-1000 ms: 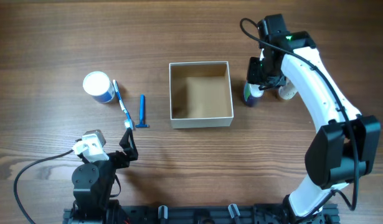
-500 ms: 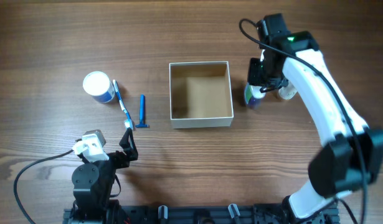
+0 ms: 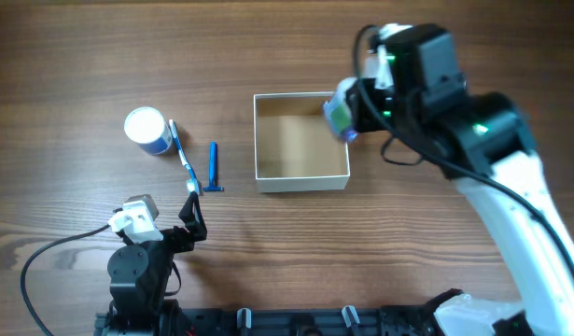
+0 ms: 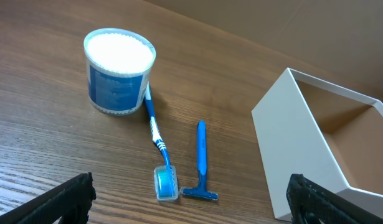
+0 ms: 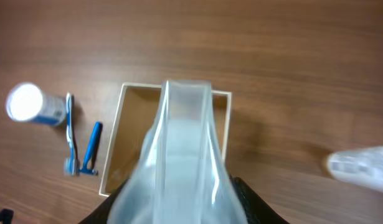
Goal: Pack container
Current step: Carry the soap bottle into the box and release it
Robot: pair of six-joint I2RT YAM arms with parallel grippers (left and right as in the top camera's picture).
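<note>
Right jaws clamp a bottle (image 3: 339, 114) over the container (image 3: 296, 184) — left jaws (empty) wide.

The table (image 3: 81, 56) is brown wood with a fine grain and a dull sheen. The container (image 4: 297, 143) is cardboard, with smooth matt white walls and a raw brown inside. The jar (image 4: 119, 68), toothbrush (image 4: 155, 134) and razor (image 4: 202, 155) look like plastic, the last 2 glossy blue. The bottle (image 5: 182, 162) is frosted, translucent plastic.
</note>
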